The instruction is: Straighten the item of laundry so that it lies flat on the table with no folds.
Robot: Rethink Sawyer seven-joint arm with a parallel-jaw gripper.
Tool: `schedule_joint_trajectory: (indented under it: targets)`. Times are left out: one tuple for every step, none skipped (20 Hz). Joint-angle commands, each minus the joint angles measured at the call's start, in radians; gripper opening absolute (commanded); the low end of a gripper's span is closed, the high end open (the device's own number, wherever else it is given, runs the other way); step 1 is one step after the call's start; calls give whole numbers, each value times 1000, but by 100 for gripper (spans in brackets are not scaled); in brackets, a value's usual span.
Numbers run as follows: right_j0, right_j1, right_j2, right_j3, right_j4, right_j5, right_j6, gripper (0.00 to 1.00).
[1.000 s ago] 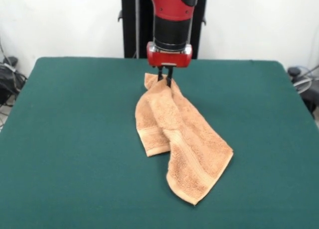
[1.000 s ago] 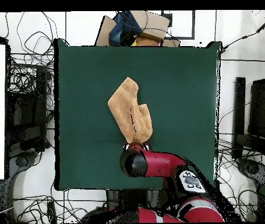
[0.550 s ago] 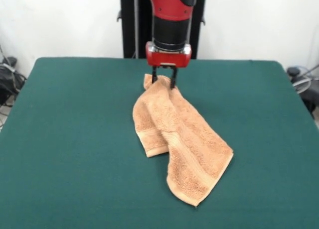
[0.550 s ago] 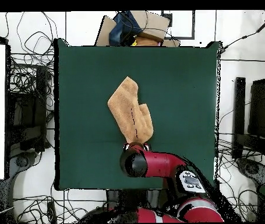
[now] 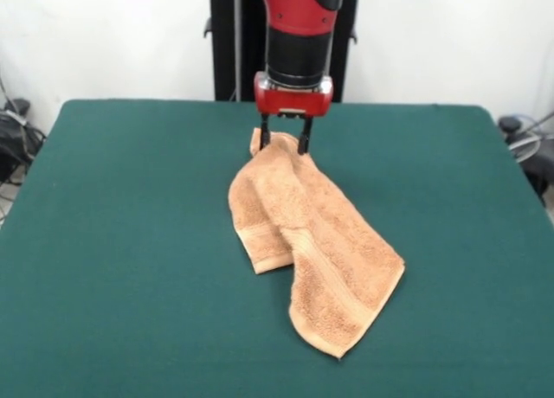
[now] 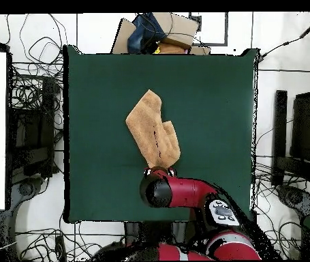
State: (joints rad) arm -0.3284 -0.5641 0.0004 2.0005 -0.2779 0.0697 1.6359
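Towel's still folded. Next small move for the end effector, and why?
Probably lift straight up clear of the towel. The end effector stands open, fingers astride the towel's far corner, holding nothing. The towel lies doubled lengthwise on the table, one flap over the other, so a fresh grasp on the upper flap's edge looks needed.

Worktop (image 5: 130,242) is bare green all round the towel (image 5: 312,242), wide lanes on every side out to the edges. Only obstacle on the surface: the rumpled towel, folded over itself mid-worktop. Hand (image 5: 283,144) hangs at the towel's far end, fingers spread astride that corner, arm column blocking directly above.
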Motion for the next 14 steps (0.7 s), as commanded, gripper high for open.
schedule_joint_trajectory:
  targets:
    - [25, -9, 7, -65, 28, 55, 135, 100]
    - [24, -5, 8, -79, 29, 55, 132, 100]
    - [24, -1, 8, -92, 30, 55, 129, 100]
    - [27, 0, 6, -113, 30, 71, 118, 100]
    - [30, 1, 4, -134, 30, 88, 107, 100]
    - [24, 0, 15, -146, 31, 105, 97, 100]
    - [20, 4, 27, -159, 32, 116, 89, 100]
    - [6, 9, 50, -162, 38, 123, 87, 100]
    - [3, 16, 59, -170, 52, 144, 93, 100]
    - [7, 23, 61, -182, 55, 151, 94, 100]
    - [2, 37, 75, -195, 62, 160, 94, 100]
    - [0, 49, 79, -209, 66, 153, 99, 100]
    - [-3, 57, 85, -215, 80, 159, 110, 100]
    - [-16, 61, 101, -222, 83, 173, 101, 100]
